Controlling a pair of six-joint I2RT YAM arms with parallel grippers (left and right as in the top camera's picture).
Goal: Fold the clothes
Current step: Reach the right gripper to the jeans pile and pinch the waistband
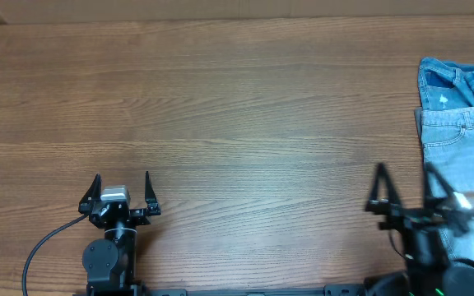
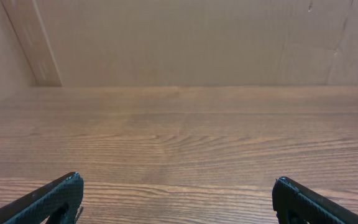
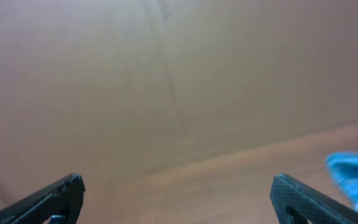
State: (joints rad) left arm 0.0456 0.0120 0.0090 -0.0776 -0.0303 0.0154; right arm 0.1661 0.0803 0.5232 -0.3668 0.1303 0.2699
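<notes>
Arms stand at the near edge of the table (image 1: 237,107), one toward the left and one at the right, well apart from each other. A black cable (image 1: 44,247) loops from the left gripper toward the near left corner.

The left gripper (image 1: 123,179) has its jaws spread wide with nothing between them, only bare wood ahead. The right gripper (image 1: 404,171) is spread just as wide and also holds nothing. Its outer finger overlaps the near part of the shorts (image 1: 463,123) as seen from above. That spot is blurred, but the finger is well above the cloth.

The shorts lie flat along the right side of the table and run off the right edge of the overhead view. Their left edge is fairly straight, with a darker denim part at the far end.

Left of the shorts the wood is open across the whole width and depth. At the far edge a plain brown wall (image 2: 185,37) rises.
</notes>
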